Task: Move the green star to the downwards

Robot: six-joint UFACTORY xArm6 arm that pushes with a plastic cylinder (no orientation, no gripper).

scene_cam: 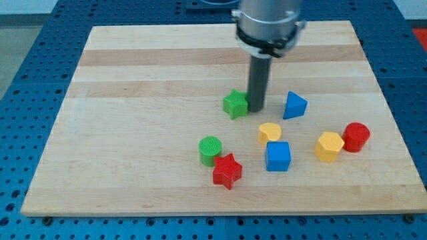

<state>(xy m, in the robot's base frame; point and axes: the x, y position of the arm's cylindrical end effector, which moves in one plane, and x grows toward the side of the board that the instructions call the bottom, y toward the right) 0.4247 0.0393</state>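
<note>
**Q.** What lies on the counter [133, 73], read from the view's left to its right?

**A.** A green cylinder [209, 150] and a red star [227, 171], touching or nearly so; the green star [235, 104] near the centre; my tip [257, 109], just beside that star on its right, apparently touching; a yellow heart-like block [269, 132] above a blue cube [278, 157]; a blue triangular block [294, 105]; a yellow block [329, 147], seemingly hexagonal; and a red cylinder [356, 136].

**Q.** What state are the fingers in?

**A.** There are none. The arm ends in a bare rod, so nothing is clenched or released; contact is by pushing only.

**Q.** How should the star handle?

**A.** It appears small, rigid and light, probably sliding easily on smooth wood. Its points make it likely to spin if pushed off-centre.

**Q.** Where should contact be made?

**A.** On the edge facing the view's top, centred in a notch between two points. The tip now sits at the side, so it would need repositioning. The green cylinder and red star lie below and slightly left, near the path.
</note>
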